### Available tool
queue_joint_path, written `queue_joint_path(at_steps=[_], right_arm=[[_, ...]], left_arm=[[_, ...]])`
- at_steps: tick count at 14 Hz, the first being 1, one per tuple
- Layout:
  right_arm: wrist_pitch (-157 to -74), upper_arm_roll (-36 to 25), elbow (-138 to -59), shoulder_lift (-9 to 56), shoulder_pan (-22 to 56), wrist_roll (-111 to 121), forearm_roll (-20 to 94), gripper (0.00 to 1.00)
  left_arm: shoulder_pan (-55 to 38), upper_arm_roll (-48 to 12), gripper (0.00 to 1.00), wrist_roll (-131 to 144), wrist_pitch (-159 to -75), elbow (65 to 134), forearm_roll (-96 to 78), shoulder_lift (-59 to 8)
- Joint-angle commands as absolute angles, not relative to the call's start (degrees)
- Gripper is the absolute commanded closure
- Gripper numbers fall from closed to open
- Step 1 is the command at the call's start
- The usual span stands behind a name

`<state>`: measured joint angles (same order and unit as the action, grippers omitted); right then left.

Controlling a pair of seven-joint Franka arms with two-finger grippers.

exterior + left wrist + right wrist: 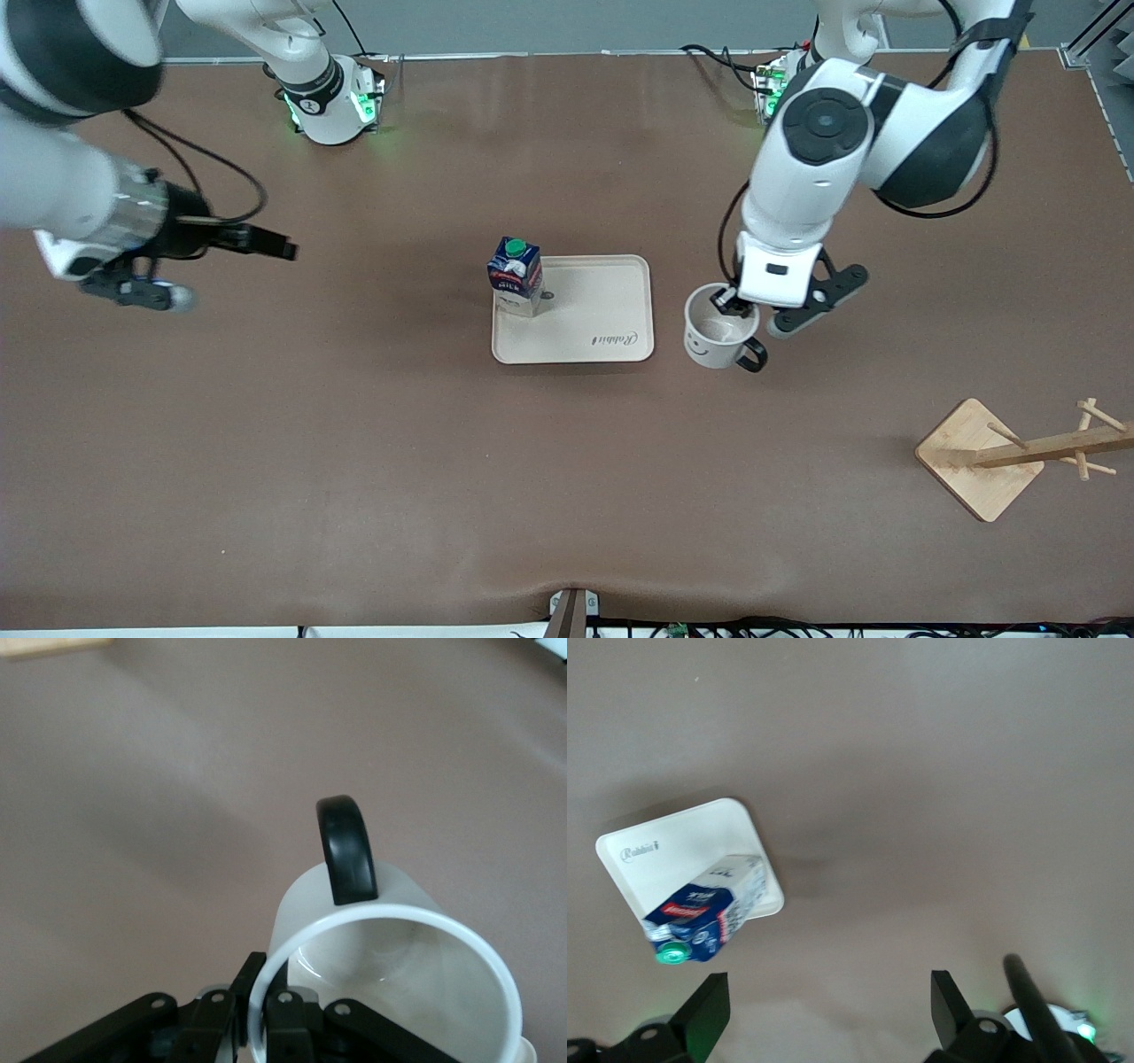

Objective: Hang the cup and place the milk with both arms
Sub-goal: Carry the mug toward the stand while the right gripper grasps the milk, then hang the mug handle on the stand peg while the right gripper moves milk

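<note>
Cup-hanging and milk-placing play out on a brown worktop [354, 461], where the milk still stands upright on the beige tray [611, 301], at the tray's corner toward the right arm's end. The wooden rack [1010, 454] sits near the front camera at the left arm's end, well apart from the cup.

The left gripper [742, 306] has its jaws pressed together on the rim of the cup [713, 341]: one finger inside, one outside, on the rim away from the black handle [347, 850]. The cup hangs well above the worktop.

The right gripper [824, 1014] moves fast with jaws spread, over bare worktop toward the right arm's end.

Milk [516, 275]: it looks unfinished.

Risk, as I judge it: a rim pinch is thin, so the cup may swivel or slip while held up, leaving the handle badly turned for a rack peg.
</note>
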<state>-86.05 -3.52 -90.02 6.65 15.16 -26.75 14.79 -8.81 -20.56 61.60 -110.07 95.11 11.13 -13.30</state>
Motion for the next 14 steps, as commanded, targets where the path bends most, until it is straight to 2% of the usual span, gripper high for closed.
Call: queue_joint_path(at_steps=[1,4,6,10,14], right_arm=[[-93.56,-4.04,-93.07,6.06,23.62,-34.79,15.29,0.0],[-106.31,-4.13,-97.46,9.91,31.79,-38.2,14.51,0.0],[-110.99,-4.13,-97.47,13.96,37.41,-44.18,11.89,0.0],[-112.14,-4.04,-97.65,19.75,43.23,-57.73,6.94,0.0],[-113.29,-4.04,-97.73,20.92,44.3,-60.29,6.77,0.0]], left_arm=[[-5.81,-21.01,1.0,53.38,-106.53,93.78,11.07,-11.87],[-0.2,-21.01,1.0,39.69,-103.63,93.87,11.07,-9.76],[3.85,-21.27,1.0,31.07,-103.62,93.69,11.07,-9.23],[10.8,-20.92,1.0,12.61,-103.54,92.47,11.07,-9.14],[16.07,-20.74,1.0,-0.68,-103.62,91.06,11.16,-9.75]])
